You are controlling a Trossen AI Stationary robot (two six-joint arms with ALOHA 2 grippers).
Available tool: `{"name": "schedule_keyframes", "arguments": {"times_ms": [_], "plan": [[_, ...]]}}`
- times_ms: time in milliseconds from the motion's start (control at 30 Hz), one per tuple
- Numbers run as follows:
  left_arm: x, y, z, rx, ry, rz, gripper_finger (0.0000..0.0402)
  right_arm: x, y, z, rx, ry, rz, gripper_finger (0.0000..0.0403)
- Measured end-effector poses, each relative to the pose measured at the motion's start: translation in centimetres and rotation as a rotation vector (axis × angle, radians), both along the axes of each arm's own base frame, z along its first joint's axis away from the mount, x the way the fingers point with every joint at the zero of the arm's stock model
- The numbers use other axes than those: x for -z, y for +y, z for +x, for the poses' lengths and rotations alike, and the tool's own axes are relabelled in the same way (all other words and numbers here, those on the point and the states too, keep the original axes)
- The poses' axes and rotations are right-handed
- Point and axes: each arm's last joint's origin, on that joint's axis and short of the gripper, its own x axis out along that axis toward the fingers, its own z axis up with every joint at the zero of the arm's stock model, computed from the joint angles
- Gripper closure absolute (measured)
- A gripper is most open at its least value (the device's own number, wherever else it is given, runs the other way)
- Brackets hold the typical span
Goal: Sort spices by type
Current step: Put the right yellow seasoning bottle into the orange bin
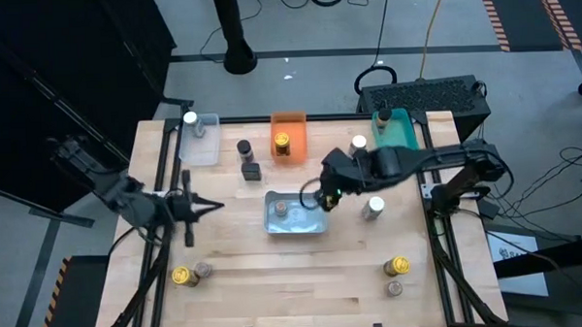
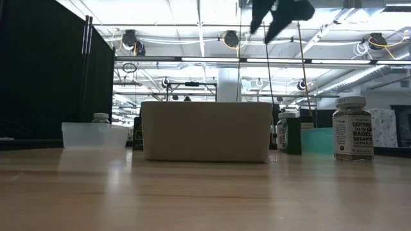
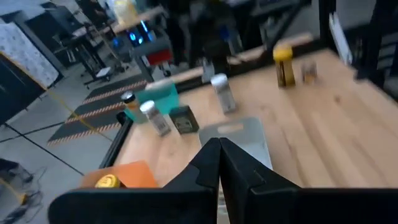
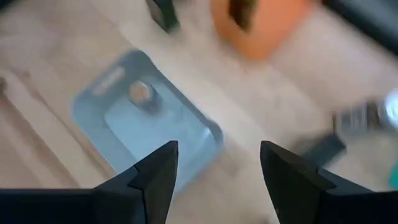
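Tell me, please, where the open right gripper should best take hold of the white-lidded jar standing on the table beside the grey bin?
Probably around the white lid or just under it, coming straight down. The jar stands upright and apart from the grey bin, so its round sides are free for the right gripper, which is open and empty.

Orange bin (image 1: 289, 134), teal bin (image 1: 395, 131), pale grey-blue bin (image 1: 295, 213) — gold-lidded jars (image 1: 397, 266), light wood table (image 1: 275, 271).

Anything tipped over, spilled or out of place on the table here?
Nothing stands out. The jars stand upright, some in the bins, like the one in the blue-grey bin, others loose on the table, such as the white-lidded jar. The right tool hangs open over that bin's edge, empty.
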Motion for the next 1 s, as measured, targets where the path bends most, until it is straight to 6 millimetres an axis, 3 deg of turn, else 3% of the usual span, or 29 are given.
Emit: {"name": "schedule_keyframes", "arguments": {"times_ms": [200, 367, 500, 1000], "plan": [[0.7, 1.3, -1.8, -0.012, 0.001, -0.055, 0.0386, 0.7, -3.0, -1.5, 0.171, 0.174, 0.240, 0.0193], [1.4, 1.7, -2.2, -0.013, 0.068, -0.020, 0.0386, 0.9, -5.4, -3.2, 0.341, 0.312, 0.320, 0.0193], [1.4, 1.6, -2.2, 0.007, 0.075, 0.014, 0.0386, 1.0, -7.1, -3.3, 0.411, 0.291, 0.336, 0.0193], [1.4, 1.6, -2.2, 0.048, 0.090, 0.115, 0.0386, 2.4, -10.7, -2.4, 0.402, 0.301, 0.345, 0.0193]]}}
